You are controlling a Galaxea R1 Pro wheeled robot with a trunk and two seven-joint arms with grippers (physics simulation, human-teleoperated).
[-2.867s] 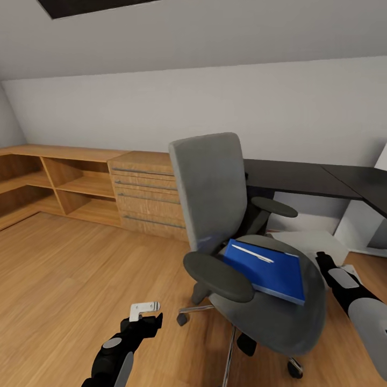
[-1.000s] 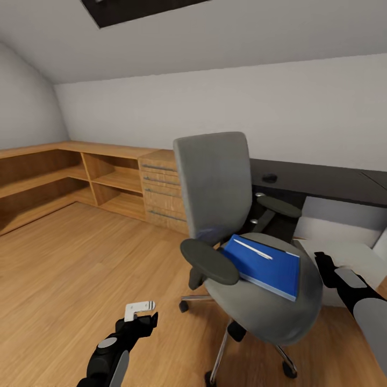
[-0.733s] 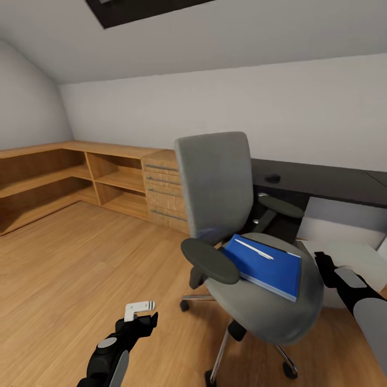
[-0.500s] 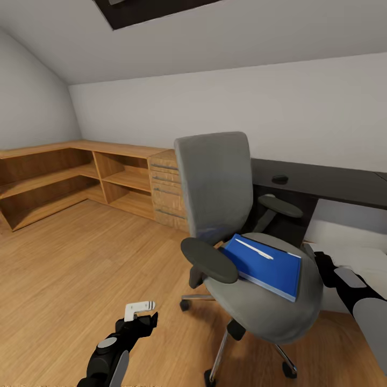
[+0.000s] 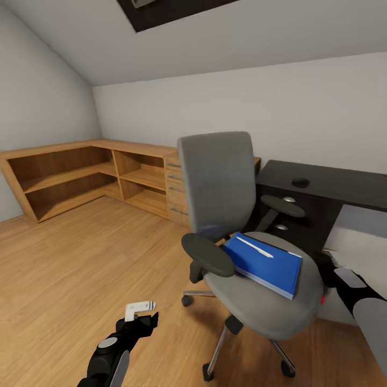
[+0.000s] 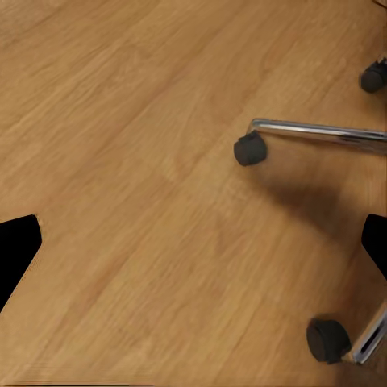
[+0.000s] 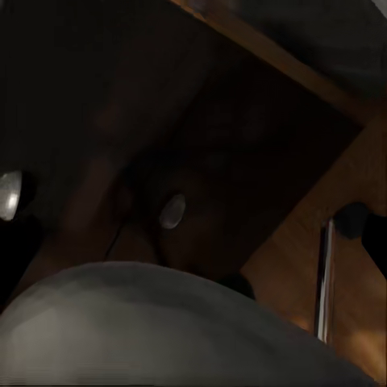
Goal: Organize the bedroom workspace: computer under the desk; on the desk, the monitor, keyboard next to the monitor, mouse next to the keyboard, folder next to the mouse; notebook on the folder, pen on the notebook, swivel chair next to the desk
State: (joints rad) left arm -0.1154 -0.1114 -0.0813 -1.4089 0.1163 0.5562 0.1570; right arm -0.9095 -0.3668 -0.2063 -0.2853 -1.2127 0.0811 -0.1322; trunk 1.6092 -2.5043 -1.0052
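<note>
- The left gripper (image 5: 141,310) hangs low over the wood floor (image 5: 70,269), fingers wide apart, holding nothing.
- The right gripper (image 5: 324,267) touches the swivel chair (image 5: 226,204); I cannot tell its opening.
- The blue folder (image 5: 264,263), with the pen (image 5: 254,247) on top, lies on the seat just beside the right gripper.

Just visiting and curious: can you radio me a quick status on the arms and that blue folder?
Left gripper open, low over floor. Right gripper beside chair seat, state unclear. Blue folder on swivel chair, pen on top. Mouse on desk.

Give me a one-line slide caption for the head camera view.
Blue folder with pen lies on the swivel chair beside the black desk, mouse on top.
</note>
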